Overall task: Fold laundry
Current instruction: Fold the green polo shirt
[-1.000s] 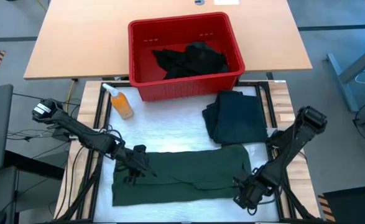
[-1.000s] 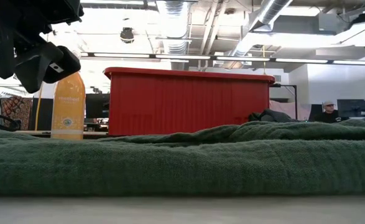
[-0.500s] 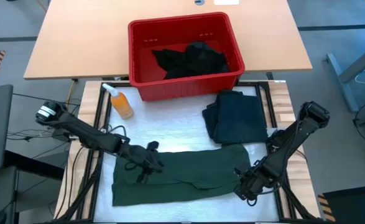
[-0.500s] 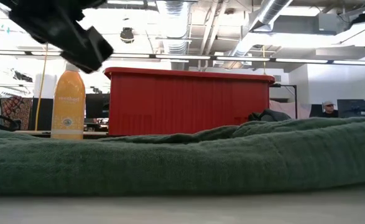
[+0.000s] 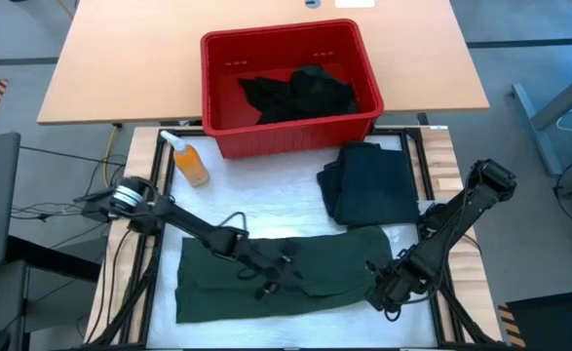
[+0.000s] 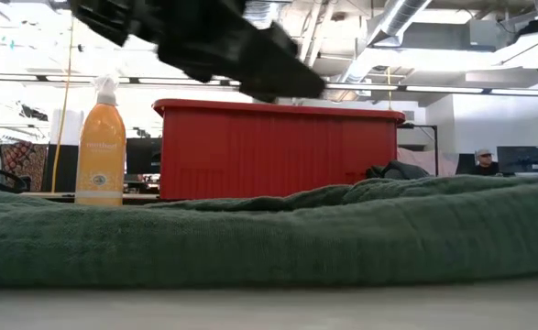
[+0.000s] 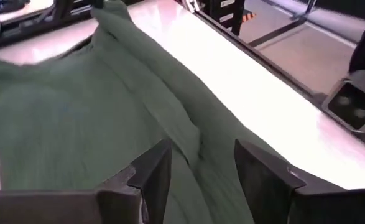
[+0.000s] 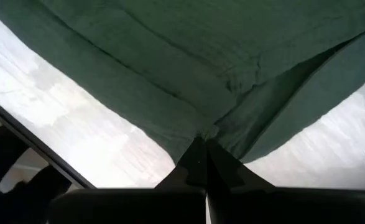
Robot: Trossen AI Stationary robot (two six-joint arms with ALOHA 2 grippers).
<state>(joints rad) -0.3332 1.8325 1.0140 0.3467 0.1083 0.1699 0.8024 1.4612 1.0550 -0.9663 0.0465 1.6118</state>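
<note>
A dark green shirt lies spread flat across the near part of the table and fills the foreground of the low view. My left gripper hovers open over its middle, its fingers apart above a long crease in the left wrist view. In the low view the left arm hangs well above the cloth. My right gripper is at the shirt's right near corner, shut on the cloth. A folded dark garment rests on the table's right far part. My right gripper pinches the green shirt's edge near its right near corner between its two shut fingers. The cloth gathers into creases that run to the fingertips. One layer or several, I cannot tell. The rest of the shirt lies on the table.
A red bin holding black garments stands at the table's far edge, also seen as the red bin in the low view. An orange spray bottle stands on the left far part. White table surface shows between the bin and the shirt.
My left gripper has swept toward the table's right, from the green shirt's left end to above its middle, staying open. The shirt lies as before.
</note>
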